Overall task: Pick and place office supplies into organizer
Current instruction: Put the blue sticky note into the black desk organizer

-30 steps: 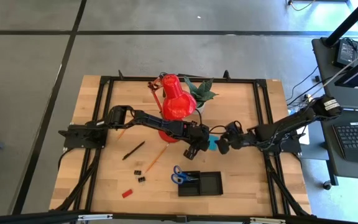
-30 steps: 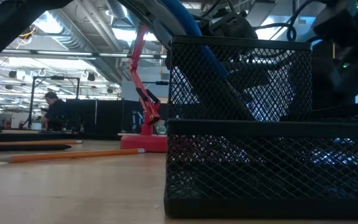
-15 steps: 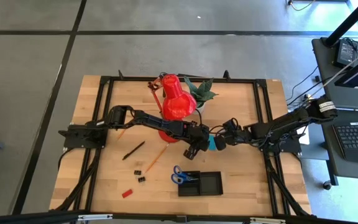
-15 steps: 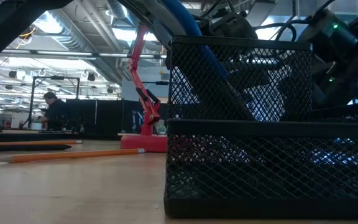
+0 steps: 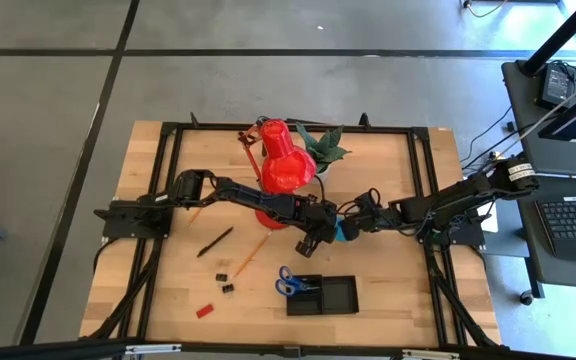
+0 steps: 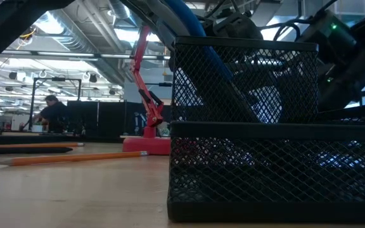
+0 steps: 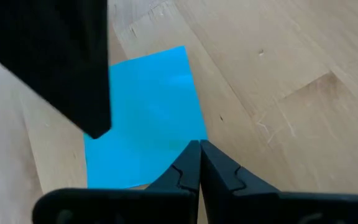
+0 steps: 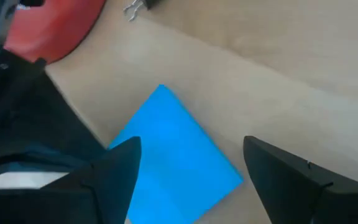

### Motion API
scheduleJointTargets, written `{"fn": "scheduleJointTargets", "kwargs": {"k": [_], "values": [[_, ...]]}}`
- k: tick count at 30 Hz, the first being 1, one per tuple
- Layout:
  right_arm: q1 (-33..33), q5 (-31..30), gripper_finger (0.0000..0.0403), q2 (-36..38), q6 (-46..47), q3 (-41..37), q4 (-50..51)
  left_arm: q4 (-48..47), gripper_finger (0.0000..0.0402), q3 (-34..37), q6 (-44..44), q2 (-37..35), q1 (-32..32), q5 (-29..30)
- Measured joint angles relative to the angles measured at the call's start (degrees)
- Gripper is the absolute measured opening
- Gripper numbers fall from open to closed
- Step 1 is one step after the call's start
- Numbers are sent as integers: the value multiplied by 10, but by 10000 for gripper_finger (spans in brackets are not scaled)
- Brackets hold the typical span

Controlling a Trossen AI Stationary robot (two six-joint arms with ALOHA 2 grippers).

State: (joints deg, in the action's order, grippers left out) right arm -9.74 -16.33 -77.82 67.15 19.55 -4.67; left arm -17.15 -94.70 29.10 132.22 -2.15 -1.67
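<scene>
Blue note pad (image 8: 169, 158) flat on worktop (image 5: 388, 180), centre of high view, just right of lamp base. Right gripper (image 8: 191, 171) spread wide over pad, one finger (image 8: 114, 180) at its edge, other finger (image 8: 291, 177) beyond far side; not closed on it. Left gripper (image 7: 199, 163) shut, empty, tips at pad's corner (image 7: 148, 118). Organizer (image 5: 324, 295) lower centre, blue-handled scissors (image 5: 290, 284) at its left end, handles hanging over the edge. Orange pencil (image 5: 251, 254), black pen (image 5: 215, 241), tiny black clips (image 5: 226, 280), red block (image 5: 204, 310) loose on worktop, lower left. Red desk lamp (image 5: 280, 160) and green plant (image 5: 324, 146) upper centre. Person (image 6: 52, 114) far left in low view.
</scene>
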Motion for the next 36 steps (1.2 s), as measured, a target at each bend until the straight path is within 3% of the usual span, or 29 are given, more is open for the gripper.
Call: {"fn": "scheduleJointTargets", "kwargs": {"k": [19, 36], "values": [[-3, 150, 270, -1, 32, -1, -33, 9, 2, 0, -14, 0, 0, 0], [-5, 130, 259, -2, 9, -2, -45, 6, 2, 0, -16, 0, -2, 2]]}}
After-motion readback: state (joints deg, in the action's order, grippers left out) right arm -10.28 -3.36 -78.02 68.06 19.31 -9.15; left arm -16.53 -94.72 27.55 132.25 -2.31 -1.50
